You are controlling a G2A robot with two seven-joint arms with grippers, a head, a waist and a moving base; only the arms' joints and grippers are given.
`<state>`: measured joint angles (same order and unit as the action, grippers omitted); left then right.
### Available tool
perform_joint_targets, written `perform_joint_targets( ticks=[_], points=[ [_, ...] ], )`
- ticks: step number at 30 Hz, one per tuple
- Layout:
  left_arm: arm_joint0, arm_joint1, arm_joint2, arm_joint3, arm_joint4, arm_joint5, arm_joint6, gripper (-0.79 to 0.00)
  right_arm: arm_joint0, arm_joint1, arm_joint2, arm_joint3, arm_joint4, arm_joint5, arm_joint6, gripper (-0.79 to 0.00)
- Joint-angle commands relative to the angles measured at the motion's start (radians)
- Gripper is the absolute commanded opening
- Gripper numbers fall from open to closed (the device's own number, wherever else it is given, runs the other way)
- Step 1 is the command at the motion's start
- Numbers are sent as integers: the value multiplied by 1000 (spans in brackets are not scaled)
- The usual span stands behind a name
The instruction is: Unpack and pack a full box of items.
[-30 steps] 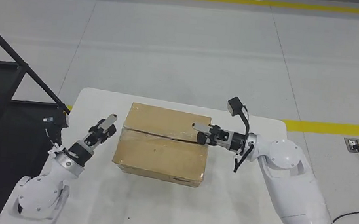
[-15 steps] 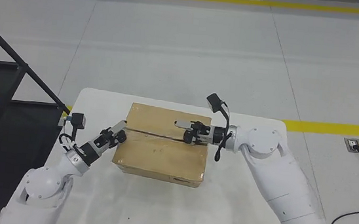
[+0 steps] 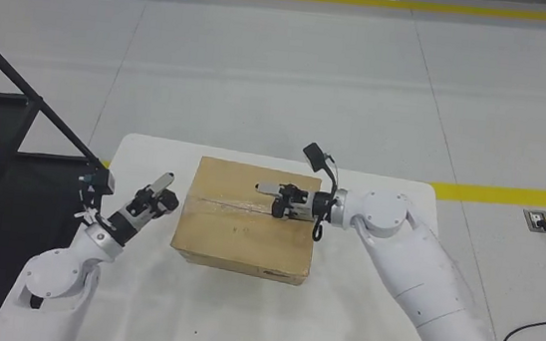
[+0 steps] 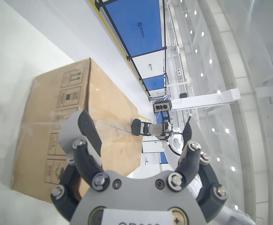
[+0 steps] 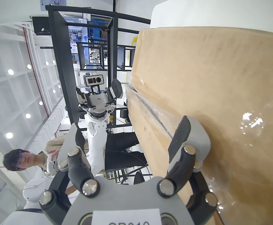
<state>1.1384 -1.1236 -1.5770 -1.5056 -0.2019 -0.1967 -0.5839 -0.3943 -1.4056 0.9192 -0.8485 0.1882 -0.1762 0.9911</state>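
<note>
Top view, box: a brown cardboard box (image 3: 247, 230) stands about mid-counter (image 3: 238, 317), flaps shut, with clear tape (image 3: 229, 204) along the seam of its top.
Top view, left hand: the left hand (image 3: 163, 189) hangs over the counter just beside the box's left end and points at it (a strip of bare counter shows between the two).
Top view, right hand: the right hand (image 3: 272, 197) is over the box's top, at the taped seam, its arm coming in from the right side.

Left wrist view, left hand: spread wide, nothing between the fingers (image 4: 85, 127).
Left wrist view, box: the end face with printed symbols (image 4: 68, 95) is turned toward this hand; the tape comes over the top edge and down that face.
Left wrist view, right hand: farther off, on the box's top, with one dark pad at the seam (touching or just above, I cannot tell).

Right wrist view, right hand: spread wide and holding nothing; one finger (image 5: 187, 132) is low over the box's top (image 5: 202, 74) just beside the tape, the other away from the cardboard.
Right wrist view, left hand: beyond the box's far end (image 5: 98, 93), fingers parted, apart from the box.
</note>
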Motion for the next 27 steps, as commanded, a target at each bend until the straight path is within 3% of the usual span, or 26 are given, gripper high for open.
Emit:
perform_joint_targets(
  ticks=[1, 10, 27],
  points=[
    [8, 3, -17, 12, -4, 4, 5, 0, 8, -7, -11, 10, 3, -1, -5, 0],
    [28, 2, 5, 61, -9, -1, 5, 0, 39, -43, -64, 59, 24, -11, -23, 0],
    [48, -14, 65, 71, -191, 15, -26, 0, 77, -127, -147, 149, 73, -31, -106, 0]
  ],
)
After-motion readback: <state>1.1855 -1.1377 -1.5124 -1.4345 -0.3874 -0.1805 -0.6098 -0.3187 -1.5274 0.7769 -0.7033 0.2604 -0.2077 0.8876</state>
